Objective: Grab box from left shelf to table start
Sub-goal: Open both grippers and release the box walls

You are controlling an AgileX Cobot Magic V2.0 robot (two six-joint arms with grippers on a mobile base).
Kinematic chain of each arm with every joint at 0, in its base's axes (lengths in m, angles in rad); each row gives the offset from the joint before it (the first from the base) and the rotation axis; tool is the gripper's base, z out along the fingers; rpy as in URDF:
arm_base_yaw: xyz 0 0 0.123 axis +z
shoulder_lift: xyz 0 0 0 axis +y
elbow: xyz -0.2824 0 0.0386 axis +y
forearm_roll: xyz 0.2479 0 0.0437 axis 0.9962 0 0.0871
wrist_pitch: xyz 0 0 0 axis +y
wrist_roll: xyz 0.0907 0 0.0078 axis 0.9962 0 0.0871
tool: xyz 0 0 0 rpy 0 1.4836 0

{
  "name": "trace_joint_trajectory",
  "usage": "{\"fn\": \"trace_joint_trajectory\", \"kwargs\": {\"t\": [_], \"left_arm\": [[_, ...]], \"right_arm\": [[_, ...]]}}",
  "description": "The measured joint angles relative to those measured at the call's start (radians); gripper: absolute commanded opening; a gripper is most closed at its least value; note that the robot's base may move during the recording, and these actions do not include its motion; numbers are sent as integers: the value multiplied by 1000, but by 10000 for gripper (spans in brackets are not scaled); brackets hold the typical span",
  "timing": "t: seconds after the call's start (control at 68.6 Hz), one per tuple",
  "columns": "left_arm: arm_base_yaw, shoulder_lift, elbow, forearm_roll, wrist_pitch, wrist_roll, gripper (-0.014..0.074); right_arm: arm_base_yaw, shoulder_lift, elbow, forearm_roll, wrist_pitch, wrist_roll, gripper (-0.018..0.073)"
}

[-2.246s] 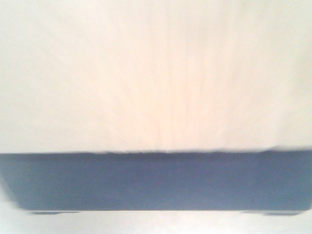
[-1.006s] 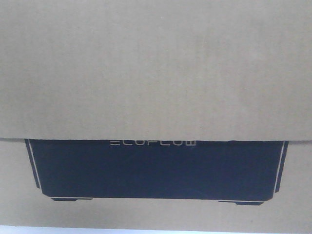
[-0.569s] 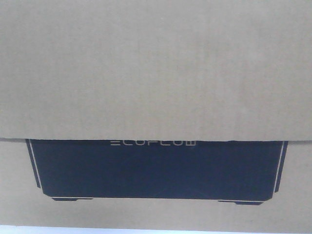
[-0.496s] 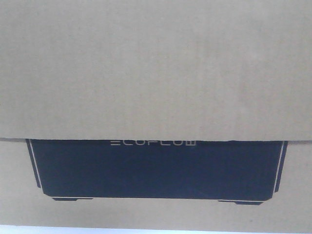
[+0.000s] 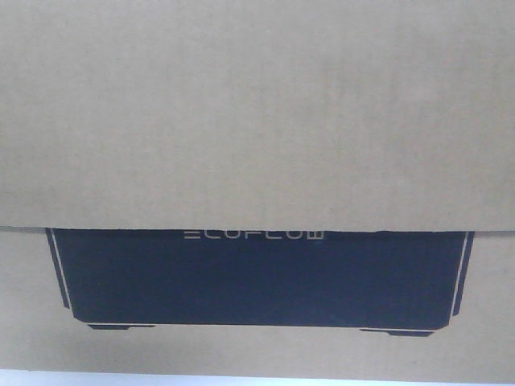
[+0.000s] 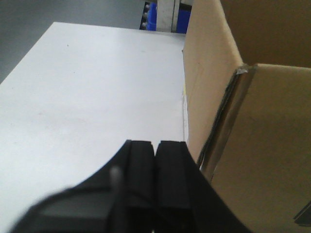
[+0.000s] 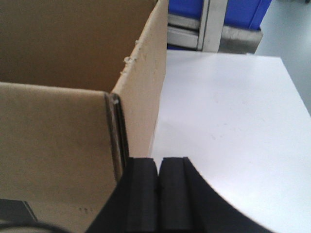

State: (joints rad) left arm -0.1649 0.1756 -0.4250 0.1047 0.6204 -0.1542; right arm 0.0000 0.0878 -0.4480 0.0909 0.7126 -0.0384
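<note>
Since a moment ago I see almost no shift. The white table (image 6: 87, 87) carries the ECOFLOW cardboard box (image 5: 257, 112), open-topped, contents hidden. Left gripper (image 6: 155, 160) and right gripper (image 7: 159, 170) flank it, both clenched, empty.

Box (image 5: 257, 112): brown corrugated cardboard, matt, faint fluting lines; black printed panel (image 5: 257, 281) matt, pale lettering; raw cut edge at corner shows fluted layers. Table (image 6: 87, 97): smooth white top, matt with soft sheen. Left gripper (image 6: 155, 160) and right gripper (image 7: 159, 177): black matt pads, rubber-like. Blue bins (image 7: 233, 9): glossy plastic
</note>
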Motion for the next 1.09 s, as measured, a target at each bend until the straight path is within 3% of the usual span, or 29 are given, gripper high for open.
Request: {"fn": "trace_joint_trajectory", "kwargs": {"t": [0.875, 1.006, 1.094], "left_arm": [[0, -44, 43, 4, -37, 0, -99], [2, -79, 77, -47, -43, 12, -99], [2, -125, 135, -105, -69, 76, -99]], "right_arm": [[0, -65, 61, -2, -54, 0, 58], [0, -65, 61, -2, -54, 0, 58], [0, -65, 61, -2, -54, 0, 58]]}}
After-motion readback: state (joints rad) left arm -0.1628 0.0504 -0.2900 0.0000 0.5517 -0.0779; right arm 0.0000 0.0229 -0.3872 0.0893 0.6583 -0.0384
